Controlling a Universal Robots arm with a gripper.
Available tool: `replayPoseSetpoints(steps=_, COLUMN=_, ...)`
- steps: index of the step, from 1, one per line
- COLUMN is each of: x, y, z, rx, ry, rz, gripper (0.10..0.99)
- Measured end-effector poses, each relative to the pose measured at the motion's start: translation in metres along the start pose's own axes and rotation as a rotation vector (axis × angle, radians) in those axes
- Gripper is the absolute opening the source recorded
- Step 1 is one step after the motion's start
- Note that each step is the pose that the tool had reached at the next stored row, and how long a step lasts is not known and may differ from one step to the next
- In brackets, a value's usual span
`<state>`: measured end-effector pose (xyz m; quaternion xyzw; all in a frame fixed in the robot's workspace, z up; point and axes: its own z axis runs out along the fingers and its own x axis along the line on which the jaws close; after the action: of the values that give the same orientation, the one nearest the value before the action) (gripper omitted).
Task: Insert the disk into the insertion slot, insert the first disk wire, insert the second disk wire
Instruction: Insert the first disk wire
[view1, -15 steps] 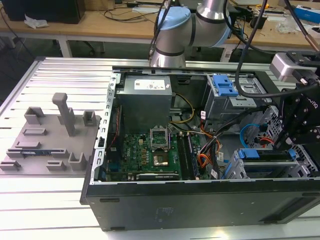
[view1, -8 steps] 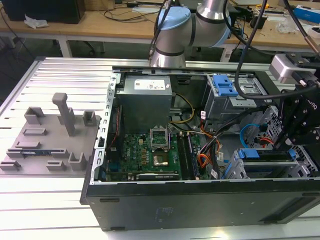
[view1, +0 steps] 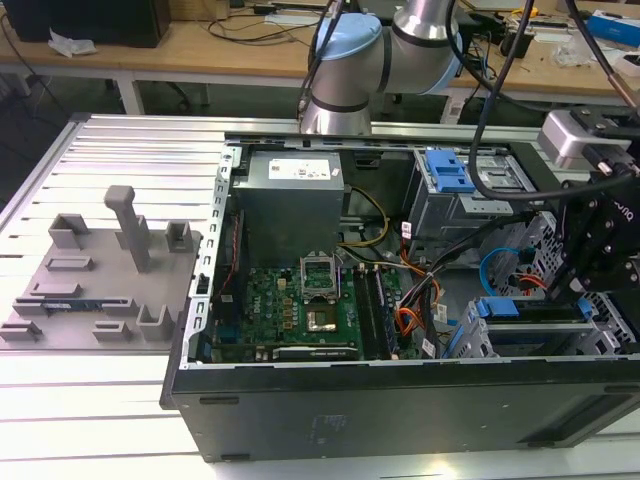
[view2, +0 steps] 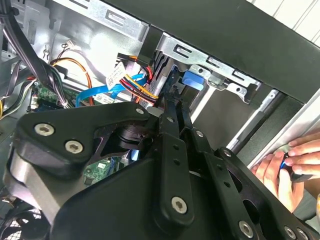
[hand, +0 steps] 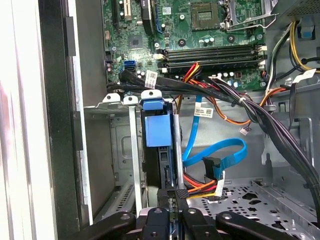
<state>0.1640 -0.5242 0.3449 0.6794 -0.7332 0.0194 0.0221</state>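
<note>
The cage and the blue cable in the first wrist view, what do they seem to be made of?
Cage: most likely sheet metal, bare grey with a dull sheen; thin walls, folded tabs, punched holes.
Blue cable: apparently a flexible plastic jacket, smooth, slightly glossy; it is flat and bends into a loop.

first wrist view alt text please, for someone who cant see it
The gripper holds a wire plug at the end of the blue-capped disk, which sits edge-on in the grey insertion slot of an open computer case. Beside it lie a looping light-blue cable and an orange-red wire bundle, with the motherboard beyond.
</note>
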Motion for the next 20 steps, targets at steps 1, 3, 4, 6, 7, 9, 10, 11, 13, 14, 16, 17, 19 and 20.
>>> replayPoseSetpoints(steps=1, x=0.0, y=0.0, z=0.0002, rx=0.0, ry=0.0001, rz=0.0, gripper=0.165)
replayPoseSetpoints(steps=3, x=0.0, y=0.0, z=0.001, rx=0.0, ry=-0.0001, rz=0.0, gripper=0.165)
replayPoseSetpoints(steps=4, x=-0.0001, y=0.0, z=0.0014, rx=0.0, ry=-0.0001, rz=0.0, gripper=0.165)
replayPoseSetpoints(steps=6, x=-0.0001, y=0.0, z=0.0022, rx=0.0, ry=0.0001, rz=0.0, gripper=0.165)
replayPoseSetpoints(steps=7, x=-0.0001, y=0.0, z=0.0025, rx=0.0, ry=0.0004, rz=0.0, gripper=0.165)
replayPoseSetpoints(steps=9, x=-0.0003, y=0.0, z=0.0033, rx=0.0, ry=0.0002, rz=-0.001, gripper=0.165)
replayPoseSetpoints(steps=10, x=-0.0005, y=0.0, z=0.0035, rx=0.0, ry=0.0, rz=-0.003, gripper=0.165)
replayPoseSetpoints(steps=11, x=-0.0005, y=0.0, z=0.0035, rx=0.0, ry=0.0001, rz=-0.004, gripper=0.165)
replayPoseSetpoints(steps=13, x=-0.0007, y=0.0, z=0.0036, rx=0.001, ry=0.0, rz=-0.009, gripper=0.165)
replayPoseSetpoints(steps=14, x=-0.0007, y=0.0, z=0.0037, rx=0.001, ry=0.0, rz=-0.011, gripper=0.165)
replayPoseSetpoints(steps=16, x=-0.0007, y=0.0, z=0.0039, rx=0.001, ry=0.0002, rz=-0.014, gripper=0.165)
replayPoseSetpoints(steps=17, x=-0.0008, y=0.0, z=0.0042, rx=0.001, ry=0.0001, rz=-0.014, gripper=0.165)
replayPoseSetpoints(steps=19, x=-0.0007, y=0.0, z=0.0062, rx=0.001, ry=0.0001, rz=-0.015, gripper=0.165)
replayPoseSetpoints(steps=20, x=-0.0005, y=0.0, z=0.0085, rx=0.001, ry=0.0005, rz=-0.015, gripper=0.165)
